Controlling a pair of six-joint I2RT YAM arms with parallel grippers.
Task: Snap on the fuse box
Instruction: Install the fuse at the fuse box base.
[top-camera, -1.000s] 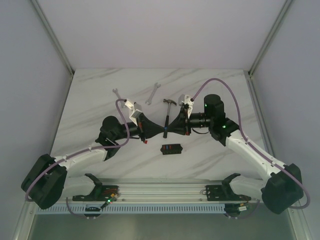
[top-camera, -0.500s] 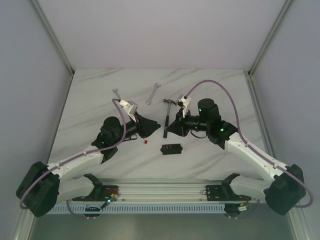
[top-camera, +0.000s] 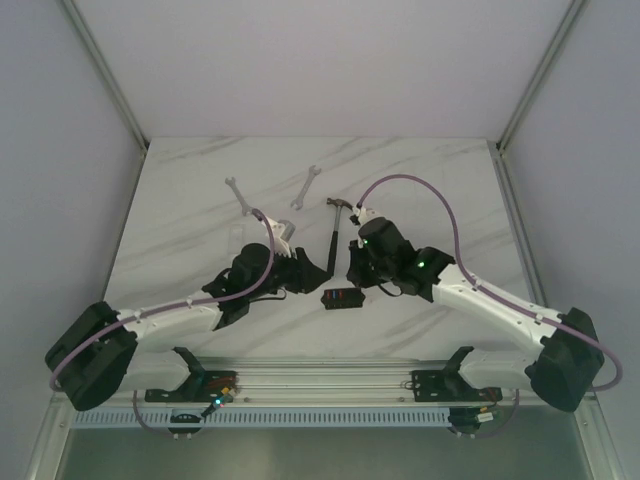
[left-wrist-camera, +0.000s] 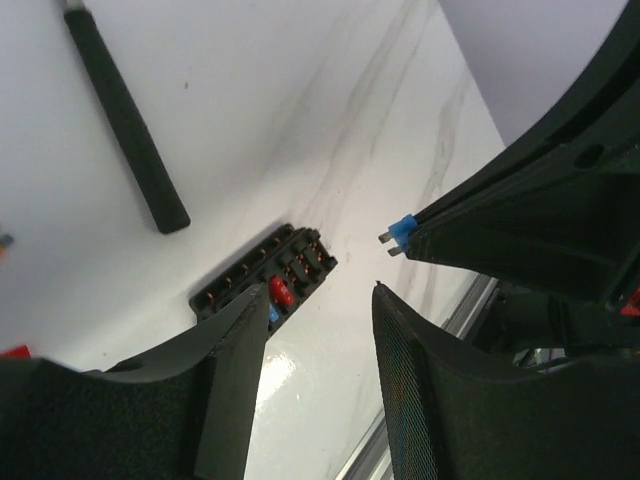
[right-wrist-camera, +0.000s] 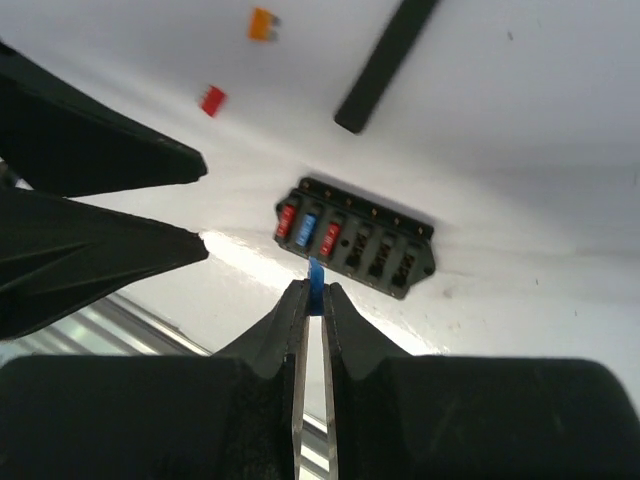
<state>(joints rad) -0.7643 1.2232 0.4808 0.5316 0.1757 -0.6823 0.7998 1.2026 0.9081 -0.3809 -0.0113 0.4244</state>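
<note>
Fuse box (right-wrist-camera: 385, 257) (red, blue fuses (right-wrist-camera: 308, 228) inside)

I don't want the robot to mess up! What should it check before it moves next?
1. The right claw grips the blue fuse: ok.
2. The fuse box lies face up with empty slots: ok.
3. The blue fuse is lined up over an empty slot: cannot tell.
4. The left claw is open and holds nothing: ok.
5. The hammer lies apart from the fuse box: ok.
</note>
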